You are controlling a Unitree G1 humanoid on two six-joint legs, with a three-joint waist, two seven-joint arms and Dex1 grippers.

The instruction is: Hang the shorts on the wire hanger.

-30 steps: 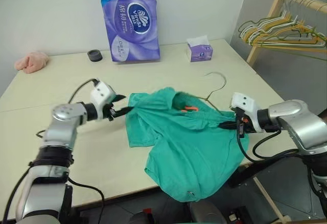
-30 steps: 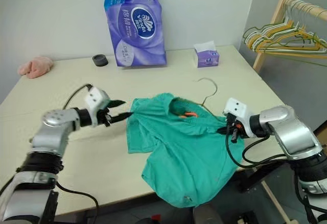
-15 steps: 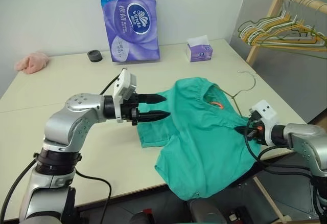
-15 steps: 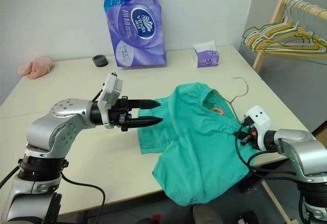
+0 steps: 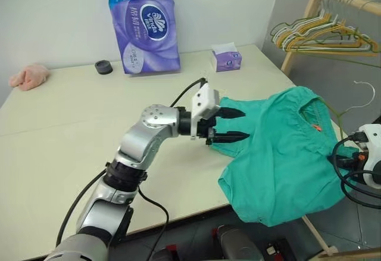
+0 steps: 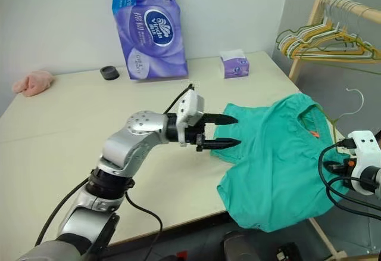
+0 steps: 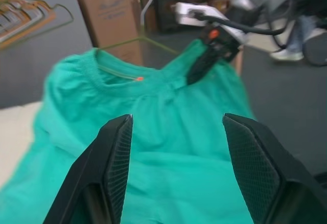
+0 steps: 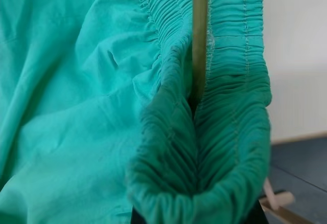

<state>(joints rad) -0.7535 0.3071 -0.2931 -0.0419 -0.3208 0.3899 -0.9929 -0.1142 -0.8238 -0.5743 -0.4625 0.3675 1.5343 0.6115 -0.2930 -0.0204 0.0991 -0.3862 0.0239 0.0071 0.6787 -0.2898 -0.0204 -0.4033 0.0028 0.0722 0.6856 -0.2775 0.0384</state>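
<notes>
shorts (image 5: 280, 148): draped over the table's right front corner, lower part hanging past the edge; waistband opening facing up and right, orange tag (image 5: 316, 127) showing inside it.
wire hanger (image 5: 351, 103): at the shorts' right side, hook up off the table edge, lower wire running into the waistband; how far in, hidden by cloth.
right gripper (image 7: 204, 63): at the far right of the shorts, fingers closed, pinching the gathered waistband together with the hanger wire, as seen along the wrist.
left gripper (image 6: 223, 131): fingers spread apart and empty, pointing level toward the shorts, tips just over the left edge of the cloth; touching or not, cannot tell.
key relation: shorts lying straight ahead of the left fingertips, spread left to right between the two grippers; free side of the waistband nearer the left arm, far side already held by the right.
likely next need: shorts and hanger to be carried off to the right, toward the rack.
table (image 5: 71, 124): bare between the left arm and the cloth, nothing blocking the reach.
tissue pack (image 5: 143, 25), tissue box (image 5: 226, 59), black ring (image 5: 103, 67), pink cloth (image 5: 25, 76): along the back, well apart.
rack of hangers (image 5: 324, 34): beyond the table's right side, well apart.
risk: cloth sliding further off the corner.
</notes>
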